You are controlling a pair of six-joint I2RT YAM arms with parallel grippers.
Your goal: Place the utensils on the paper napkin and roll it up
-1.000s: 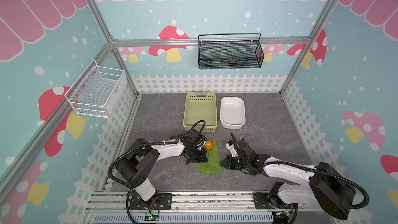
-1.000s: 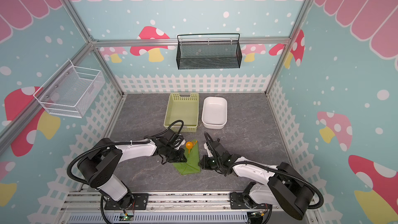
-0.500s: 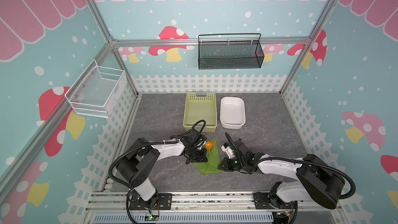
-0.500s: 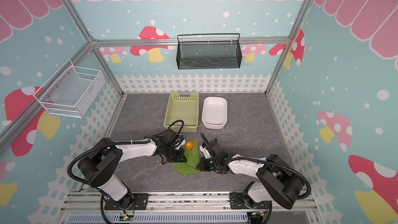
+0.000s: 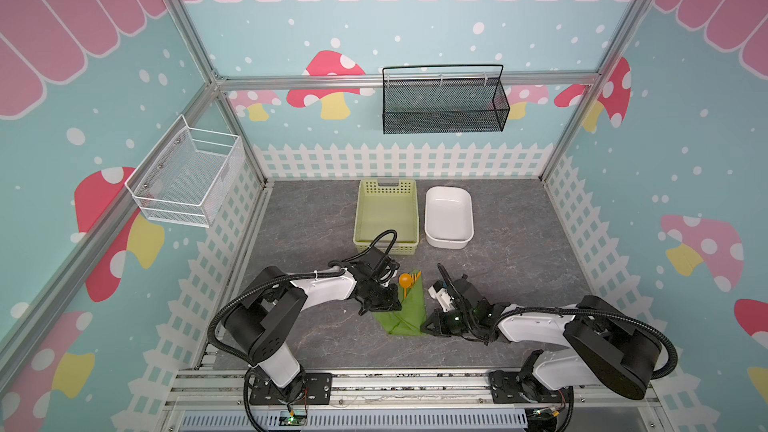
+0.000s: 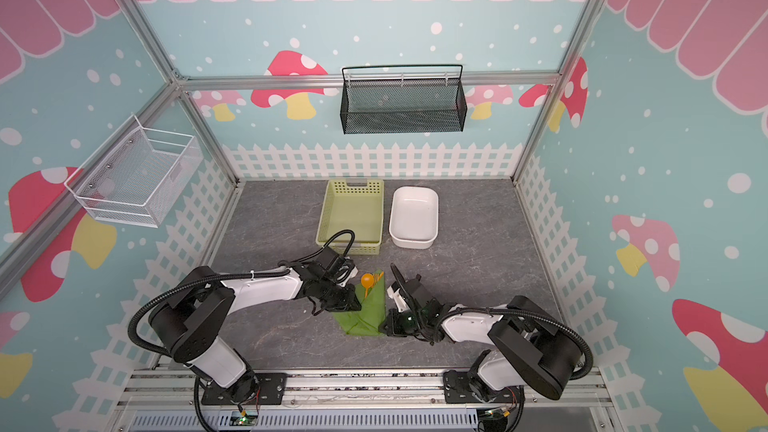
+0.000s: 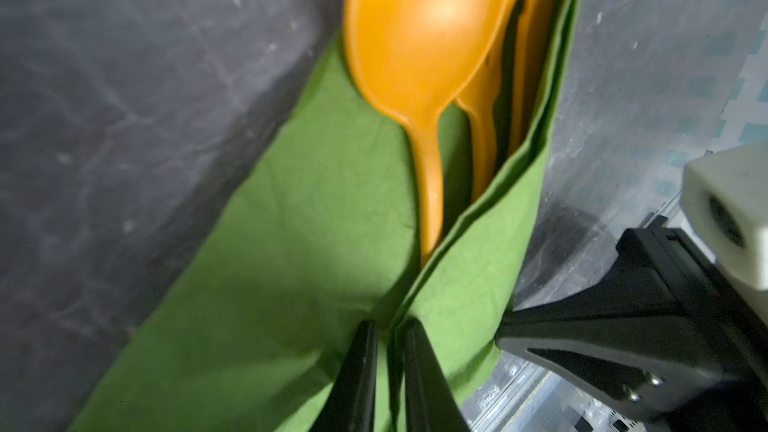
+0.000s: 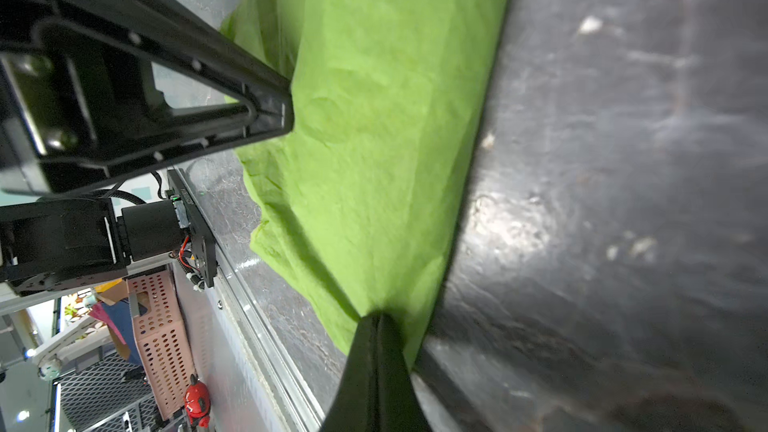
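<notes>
paper napkin looked flimsy, best grabbed at folded edge | right gripper clamped on it | left gripper barely parted

1. Left arm: white shells between black joints; a thin black cable loops off its wrist.
2. Right arm: same colours, thick black hose.
3. Left gripper: slim black tapering fingers.
4. Right gripper: black, silver screws, white block, possibly a camera housing.
</notes>
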